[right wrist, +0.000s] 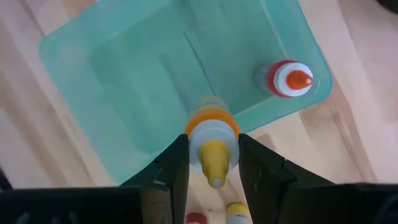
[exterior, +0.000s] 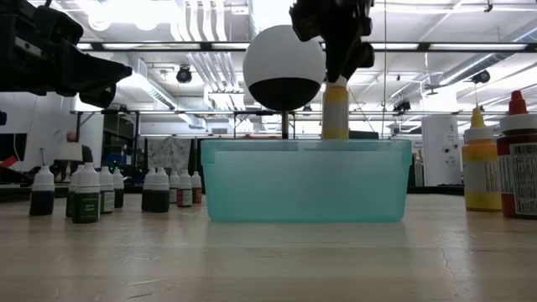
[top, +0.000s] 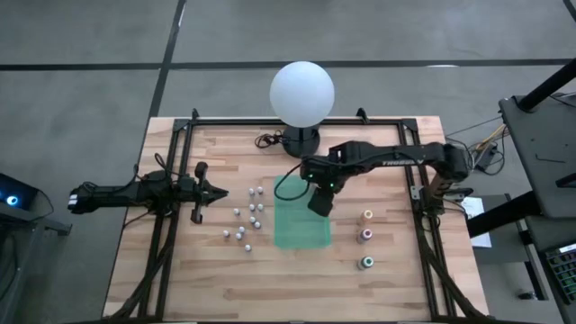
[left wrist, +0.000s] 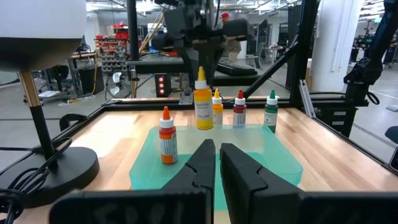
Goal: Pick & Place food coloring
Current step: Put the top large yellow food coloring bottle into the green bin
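**Yellow bottle hanging over the bin: a tilt or a knock is the risk**

Wooden tabletop planks are carrying a shallow teal bin (top: 301, 225), which we are taking as our landmark. Above the bin's lamp-side end we are holding the right gripper (right wrist: 213, 163) with its fingers clamped on the neck of a yellow-capped food coloring bottle (right wrist: 213, 146), which is hanging clear of the bin floor. Inside the bin an orange-capped bottle (left wrist: 166, 134) is already standing upright near one wall.

We are judging the release as the weak point. The bottle is tall and narrow, so letting go while it is hanging off the floor could topple it, and a fall toward the orange-capped bottle could knock that one over too. Lowering too close to the bin wall could catch the base on the rim.

Beyond the bin, on the side away from the left arm, three more coloured bottles (top: 366, 237) are waiting in a row. On the other side, a cluster of small white-capped bottles (top: 245, 219) is standing, and past them our left gripper (left wrist: 215, 163) is resting idle, fingers together. The white globe lamp (top: 302, 93) is standing behind the bin.
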Motion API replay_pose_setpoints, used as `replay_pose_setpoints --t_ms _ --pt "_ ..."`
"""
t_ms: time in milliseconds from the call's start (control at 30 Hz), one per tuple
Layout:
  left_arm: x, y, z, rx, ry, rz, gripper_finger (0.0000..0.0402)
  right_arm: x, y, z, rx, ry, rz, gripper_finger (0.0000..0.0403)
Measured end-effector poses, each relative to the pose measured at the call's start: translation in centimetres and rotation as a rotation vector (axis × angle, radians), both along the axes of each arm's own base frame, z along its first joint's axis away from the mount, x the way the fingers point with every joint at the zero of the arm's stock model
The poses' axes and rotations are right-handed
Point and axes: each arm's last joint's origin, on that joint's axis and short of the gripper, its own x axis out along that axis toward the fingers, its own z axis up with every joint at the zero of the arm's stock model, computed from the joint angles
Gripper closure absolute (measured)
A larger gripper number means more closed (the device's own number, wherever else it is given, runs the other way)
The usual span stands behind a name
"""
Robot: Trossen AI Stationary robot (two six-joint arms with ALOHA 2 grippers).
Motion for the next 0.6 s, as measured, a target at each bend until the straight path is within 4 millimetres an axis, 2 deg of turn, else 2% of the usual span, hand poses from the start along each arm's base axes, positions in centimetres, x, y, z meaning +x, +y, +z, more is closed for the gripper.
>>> replay_pose_setpoints --t_ms 367,600 --pt "0.0 0.0 0.0 0.000 0.000 -0.001 0.0401 1.9 -0.1 -2.6 -0.022 0.024 -0.013 0.0296" --pt "0.0 0.0 0.0 0.000 0.000 0.000 0.0401 1.9 -0.4 -3.7 -0.049 0.040 -0.028 0.0296"
